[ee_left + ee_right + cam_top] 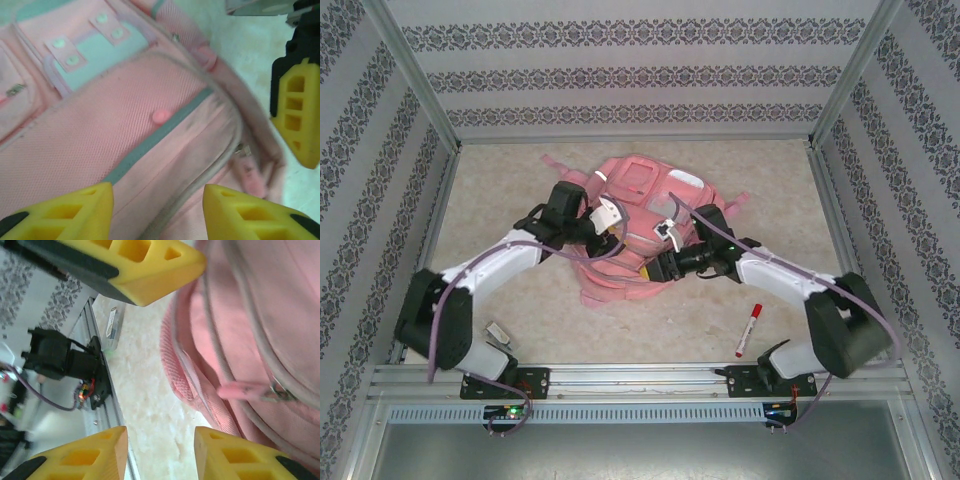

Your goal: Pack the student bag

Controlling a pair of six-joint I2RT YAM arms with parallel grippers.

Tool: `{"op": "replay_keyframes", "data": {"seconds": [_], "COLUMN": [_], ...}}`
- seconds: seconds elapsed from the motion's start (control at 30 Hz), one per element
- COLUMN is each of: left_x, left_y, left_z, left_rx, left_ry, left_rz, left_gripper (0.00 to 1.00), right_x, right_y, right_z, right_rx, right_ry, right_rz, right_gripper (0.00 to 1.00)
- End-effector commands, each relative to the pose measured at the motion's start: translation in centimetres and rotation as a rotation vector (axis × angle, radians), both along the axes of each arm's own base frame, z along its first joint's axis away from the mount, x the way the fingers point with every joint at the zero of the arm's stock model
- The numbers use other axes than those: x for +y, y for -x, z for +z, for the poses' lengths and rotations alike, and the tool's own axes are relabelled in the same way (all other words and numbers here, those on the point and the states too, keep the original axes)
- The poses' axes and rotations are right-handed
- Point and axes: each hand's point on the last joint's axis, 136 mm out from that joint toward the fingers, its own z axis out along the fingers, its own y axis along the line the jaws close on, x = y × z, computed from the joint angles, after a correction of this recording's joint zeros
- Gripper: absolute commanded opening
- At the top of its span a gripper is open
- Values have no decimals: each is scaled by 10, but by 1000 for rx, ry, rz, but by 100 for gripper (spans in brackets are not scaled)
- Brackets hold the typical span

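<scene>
Here, soft pink student bag, grey-piped; left pincer and right pincer released.

Count: one student bag, one red-and-white marker near the worktop's front right edge, one small grey oblong item at its front left corner, two hands: left hand, right hand.

The student bag is pink with grey trim, the marker red-and-white, the walls floral-striped.
</scene>
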Motion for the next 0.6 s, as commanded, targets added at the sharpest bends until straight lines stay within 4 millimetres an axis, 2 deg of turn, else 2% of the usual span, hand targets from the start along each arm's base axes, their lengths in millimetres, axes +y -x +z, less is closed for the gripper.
{"op": "replay_keyframes", "data": {"seconds": [0.0,0.07,0.1,0.23,0.3,0.4,0.57], "left_x": [-1,5,4,-23,-31,-37,-42], "left_y": [11,12,16,39,47,50,60], "left_z": [24,18,15,3,-8,-24,-39], "left_rx": [163,285,349,445,480,532,468], "left_ry": [191,245,273,254,205,166,108], "left_rz": [164,305,338,317,321,324,242], "left_gripper": [52,50,48,48,49,50,52], "right_x": [-11,-16,-19,-26,-25,-22,-19], "right_y": [3,2,-6,-43,-59,-61,-66], "right_z": [16,23,21,1,-6,-19,-47], "right_rx": [-338,-539,-654,-989,-1057,-1101,-1090], "right_ry": [40,67,121,320,367,365,396], "right_rz": [128,248,301,470,502,583,642], "right_gripper": [40,44,44,48,50,52,52]}}
